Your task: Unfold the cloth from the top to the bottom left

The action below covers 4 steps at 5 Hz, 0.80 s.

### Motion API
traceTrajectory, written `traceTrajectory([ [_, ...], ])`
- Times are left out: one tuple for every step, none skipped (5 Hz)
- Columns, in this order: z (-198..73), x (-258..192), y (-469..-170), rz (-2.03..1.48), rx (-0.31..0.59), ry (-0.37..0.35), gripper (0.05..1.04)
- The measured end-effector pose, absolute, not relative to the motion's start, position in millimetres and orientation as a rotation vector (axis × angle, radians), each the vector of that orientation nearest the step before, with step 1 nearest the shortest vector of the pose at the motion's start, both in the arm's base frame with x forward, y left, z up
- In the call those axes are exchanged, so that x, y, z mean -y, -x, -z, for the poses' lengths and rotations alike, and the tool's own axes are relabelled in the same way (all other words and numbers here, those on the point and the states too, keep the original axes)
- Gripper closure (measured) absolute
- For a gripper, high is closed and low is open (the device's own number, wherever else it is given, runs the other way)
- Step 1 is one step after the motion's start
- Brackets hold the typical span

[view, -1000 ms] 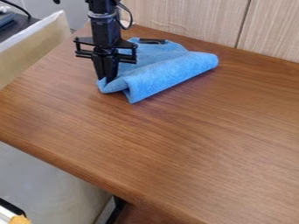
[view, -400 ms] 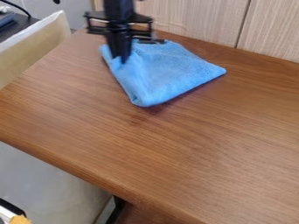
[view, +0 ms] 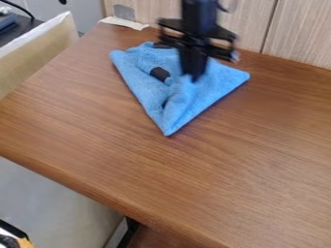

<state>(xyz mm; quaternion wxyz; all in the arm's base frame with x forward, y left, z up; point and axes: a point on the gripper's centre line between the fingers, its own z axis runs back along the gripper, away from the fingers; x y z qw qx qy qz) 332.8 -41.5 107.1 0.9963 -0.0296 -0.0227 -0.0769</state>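
Tool (view: 193,76) at blue cloth (view: 221,80) — cloth rumpled on brn tbl (view: 226,169).

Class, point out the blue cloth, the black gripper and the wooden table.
Blue cloth (view: 147,92): camera view, its left part.
Black gripper (view: 195,76): camera view, its lower end.
Wooden table (view: 213,169): camera view, bare top below the cloth.

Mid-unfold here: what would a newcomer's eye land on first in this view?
Probably the bright blue cloth, rumpled on the brown wooden table toward its far side, with one corner pointing at the near edge. Next, the black gripper hanging over the cloth's right part, against a raised fold. Then the small dark patch on the cloth, left of the gripper.
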Motion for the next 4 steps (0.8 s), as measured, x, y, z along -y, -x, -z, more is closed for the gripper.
traceTrajectory([
  [-95, 69, -325, 0.255, 0.055, 0.033, 1.028],
  [-82, 87, -315, 0.309, 0.052, 0.017, 1.028],
  [-66, 98, -297, 0.354, 0.022, -0.002, 1.028],
  [-60, 101, -286, 0.377, 0.016, -0.022, 1.028],
])
